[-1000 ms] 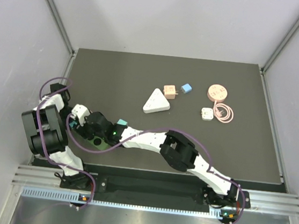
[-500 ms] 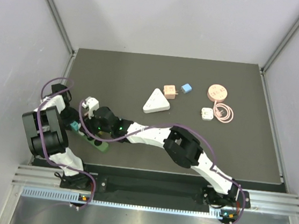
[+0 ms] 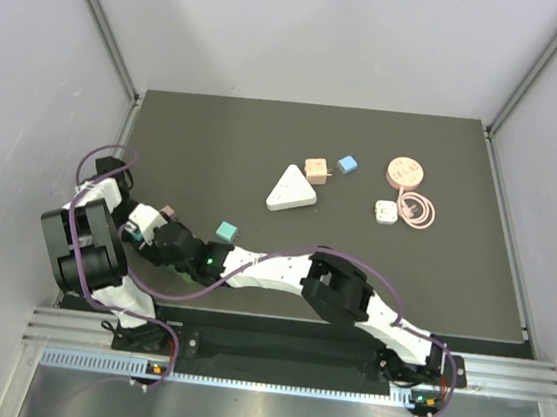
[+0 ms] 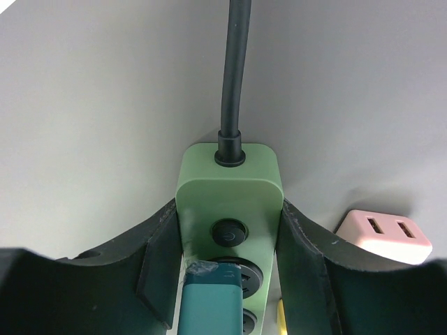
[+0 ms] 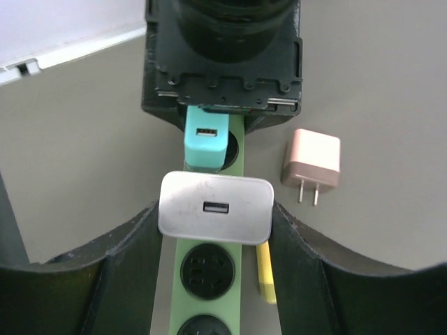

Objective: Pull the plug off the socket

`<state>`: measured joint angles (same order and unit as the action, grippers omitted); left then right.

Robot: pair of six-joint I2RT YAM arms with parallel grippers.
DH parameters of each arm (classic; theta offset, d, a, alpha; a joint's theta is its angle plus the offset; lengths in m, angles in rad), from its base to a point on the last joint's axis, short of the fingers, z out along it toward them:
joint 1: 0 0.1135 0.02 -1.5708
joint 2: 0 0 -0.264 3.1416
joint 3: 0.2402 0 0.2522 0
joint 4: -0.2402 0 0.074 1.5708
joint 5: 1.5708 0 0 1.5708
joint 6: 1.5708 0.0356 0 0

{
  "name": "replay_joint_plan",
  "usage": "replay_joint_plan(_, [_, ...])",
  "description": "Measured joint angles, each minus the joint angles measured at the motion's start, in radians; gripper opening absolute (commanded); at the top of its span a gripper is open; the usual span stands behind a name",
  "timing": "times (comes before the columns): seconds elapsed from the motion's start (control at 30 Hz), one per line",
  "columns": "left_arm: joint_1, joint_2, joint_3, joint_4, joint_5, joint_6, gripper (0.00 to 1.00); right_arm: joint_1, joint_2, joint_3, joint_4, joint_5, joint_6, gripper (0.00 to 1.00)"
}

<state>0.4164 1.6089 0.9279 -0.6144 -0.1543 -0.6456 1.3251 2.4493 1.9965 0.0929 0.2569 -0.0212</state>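
A green power strip [image 4: 227, 185] with a black cable [image 4: 236, 70] lies between my left gripper's [image 4: 229, 218] fingers, which are shut on its sides. A teal plug [image 4: 209, 307] sits in its first socket, behind the round switch. In the right wrist view a white USB charger [image 5: 215, 208] is held in front of the teal plug [image 5: 207, 139]. My right gripper [image 5: 215, 211] is shut on the charger's two sides. In the top view both grippers meet at the table's near left: the left one [image 3: 143, 228], the right one [image 3: 169, 240].
A pink adapter [image 5: 312, 159] lies just right of the strip, with a yellow piece [image 5: 266, 276] beside it. A teal cube [image 3: 226, 231] lies near the right arm. Farther back are a white triangular socket [image 3: 291, 188], pink [image 3: 316, 169] and blue [image 3: 346, 164] adapters and a pink cable reel [image 3: 403, 171].
My right wrist swung up and right half a second ago, then came back down beside the left gripper. The green strip that showed then is now hidden under the arms.
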Motion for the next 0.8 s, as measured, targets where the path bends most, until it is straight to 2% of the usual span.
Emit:
replay_joint_plan(0.13, [0.0,-0.002,-0.001,0.001,0.0,-0.002,0.0,0.018,-0.001,0.007,-0.005,0.046,-0.039,0.0])
replay_joint_plan(0.4, [0.0,-0.002,-0.002,0.002,0.0,-0.002,0.0,-0.018,-0.068,-0.066,-0.01,-0.002,0.02,0.0])
replay_joint_plan(0.57, [0.0,-0.008,-0.008,0.008,0.001,-0.004,0.0,-0.111,-0.169,-0.162,-0.007,-0.116,0.17,0.0])
replay_joint_plan(0.8, [0.0,-0.01,-0.009,0.009,0.003,-0.006,0.0,-0.273,-0.407,-0.382,-0.008,-0.191,0.36,0.0])
